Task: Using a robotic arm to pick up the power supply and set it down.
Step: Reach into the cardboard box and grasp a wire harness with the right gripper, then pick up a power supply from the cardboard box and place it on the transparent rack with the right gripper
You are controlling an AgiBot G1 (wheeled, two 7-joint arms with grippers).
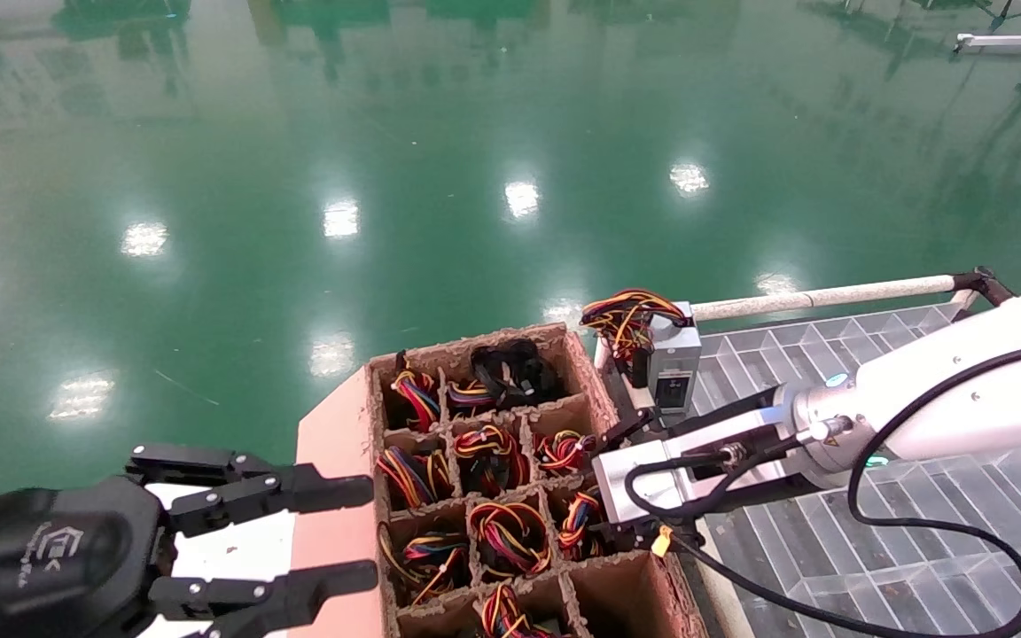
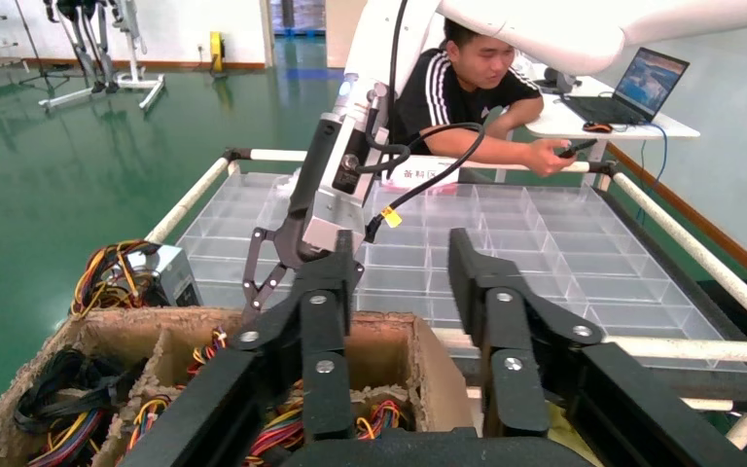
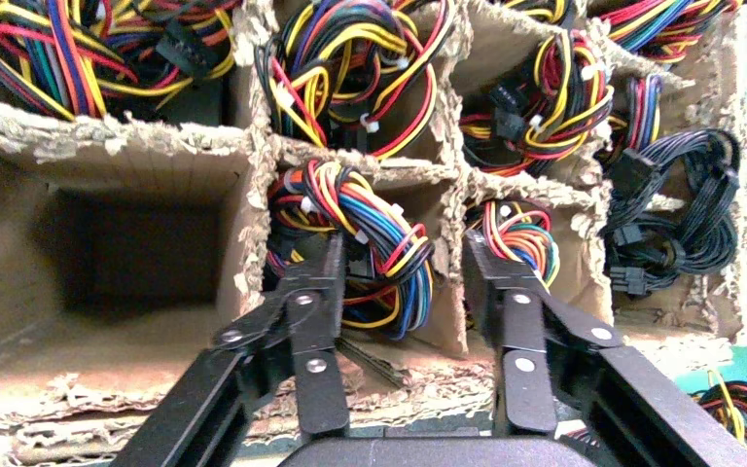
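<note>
Green glossy floor stretches behind a cardboard crate (image 1: 346,443) of divided cells. Over its 3 o'clock edge the robotic arm's right gripper (image 3: 404,282) hangs with fingers spread, straddling the power supply's wire bundle (image 3: 355,243) directly below; its box sits hidden down the cell. The left gripper (image 1: 333,536) idles at 9 o'clock, spread too.

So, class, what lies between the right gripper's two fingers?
A red-blue-yellow wire bundle in a cardboard cell, framed by the open right gripper in the right wrist view. The left gripper idles nearby.
</note>
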